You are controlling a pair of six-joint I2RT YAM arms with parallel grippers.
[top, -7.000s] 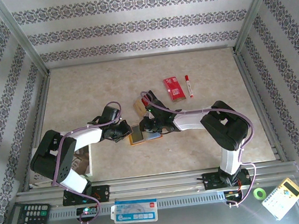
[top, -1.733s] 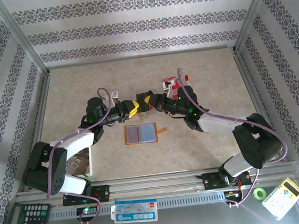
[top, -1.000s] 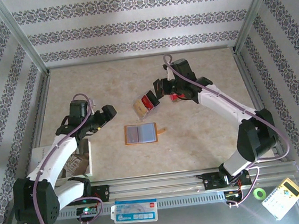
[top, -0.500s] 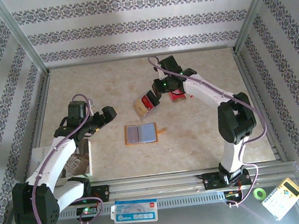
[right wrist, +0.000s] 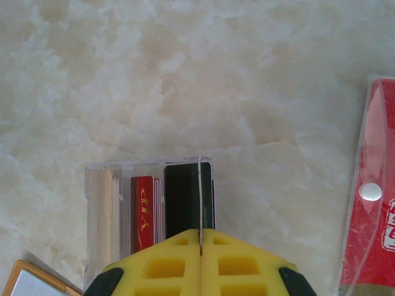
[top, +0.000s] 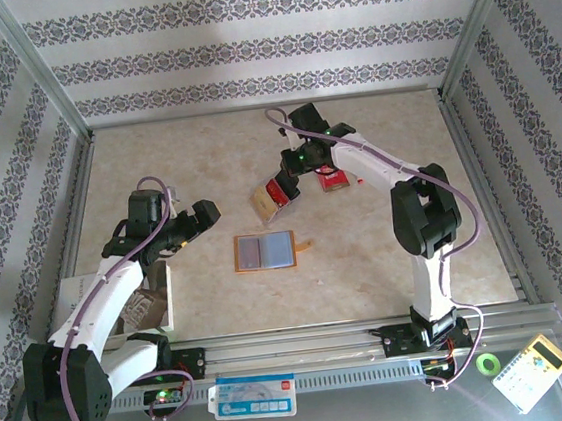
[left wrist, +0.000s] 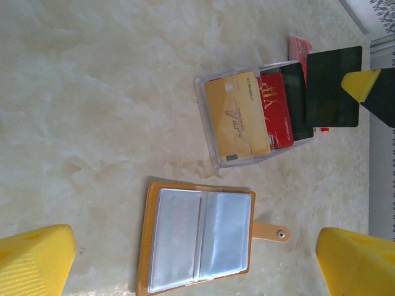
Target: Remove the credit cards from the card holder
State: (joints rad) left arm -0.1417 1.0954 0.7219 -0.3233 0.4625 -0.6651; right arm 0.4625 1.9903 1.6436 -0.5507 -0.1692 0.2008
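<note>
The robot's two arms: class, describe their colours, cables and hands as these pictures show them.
Both the left arm and right arm have white links between black joints, with a thin purple cable looping alongside. The left hand and right hand end in yellow fingers; those on the right show square moulded recesses.

"VIP" on red card (right wrist: 144, 213) & tan card (left wrist: 237, 120).
</note>
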